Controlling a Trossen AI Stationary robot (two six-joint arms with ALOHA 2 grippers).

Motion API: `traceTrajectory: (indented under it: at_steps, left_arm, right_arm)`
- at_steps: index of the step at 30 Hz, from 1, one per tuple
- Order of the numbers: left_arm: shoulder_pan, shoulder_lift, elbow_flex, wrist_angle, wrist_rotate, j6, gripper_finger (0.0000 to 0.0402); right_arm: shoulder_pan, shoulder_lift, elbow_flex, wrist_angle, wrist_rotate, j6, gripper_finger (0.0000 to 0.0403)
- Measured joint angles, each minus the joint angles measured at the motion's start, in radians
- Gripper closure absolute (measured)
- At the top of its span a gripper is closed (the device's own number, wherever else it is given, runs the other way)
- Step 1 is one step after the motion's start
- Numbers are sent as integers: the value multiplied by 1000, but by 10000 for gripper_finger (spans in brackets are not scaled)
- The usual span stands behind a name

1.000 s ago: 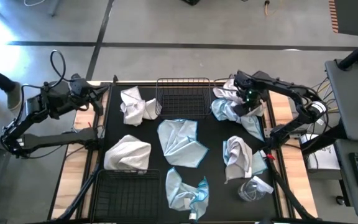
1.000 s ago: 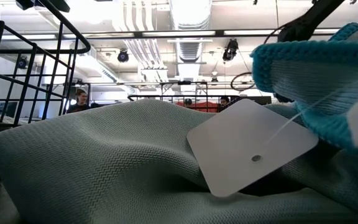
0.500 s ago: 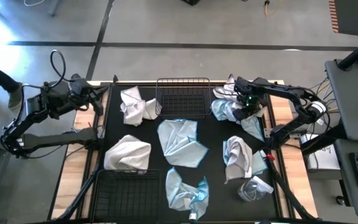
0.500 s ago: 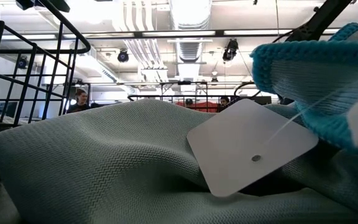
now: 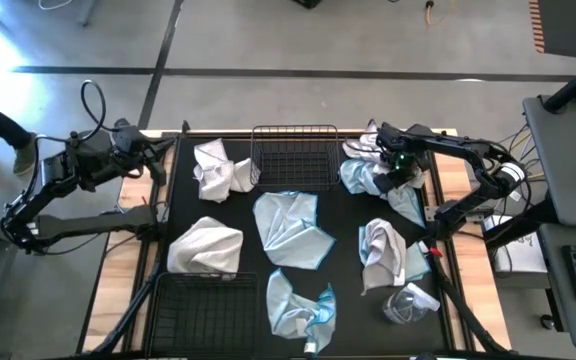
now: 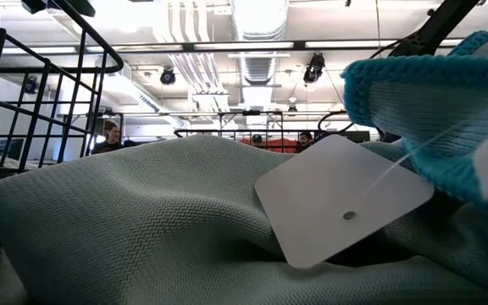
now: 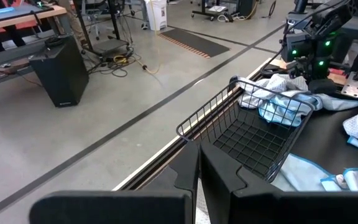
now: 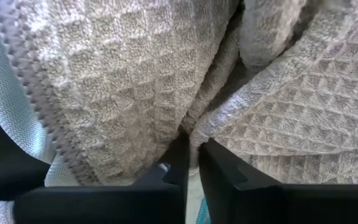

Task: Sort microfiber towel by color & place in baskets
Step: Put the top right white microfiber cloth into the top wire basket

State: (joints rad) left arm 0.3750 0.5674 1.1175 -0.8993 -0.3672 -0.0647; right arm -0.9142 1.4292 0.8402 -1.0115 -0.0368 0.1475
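Several towels lie crumpled on the black mat: white ones, light blue ones. At the far right a white-grey waffle towel lies on a light blue one. My right gripper is down on this pile, shut on the white-grey towel. My left gripper is shut and empty beyond the mat's far left corner. One basket stands at the far edge, another at the near left. My right gripper pinches a fold of the white-grey waffle towel between its two fingers, coming from above. The towel still rests on the pile, slack; how many layers are in the hold cannot be told.
A clear plastic wrapper lies at the mat's near right. In the low view a pale towel with a white tag fills the foreground, with basket wire at its left. The far basket also shows in the left wrist view.
My right gripper has gone down and a little toward the near edge, onto the towel pile at the far right. The towels have stayed where they were.
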Motion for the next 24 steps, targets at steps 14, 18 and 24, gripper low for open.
traceTrajectory:
  at_steps: [14,18,24]
  left_arm:
    - [0,0,0,0,0,0,402]
    - [0,0,0,0,0,0,402]
    - [0,0,0,0,0,0,402]
  right_arm:
    - [0,-83,0,-1,-18,38,394]
    - [0,-150,21,-4,-52,74,394]
    - [7,-224,157,-3,-78,126,394]
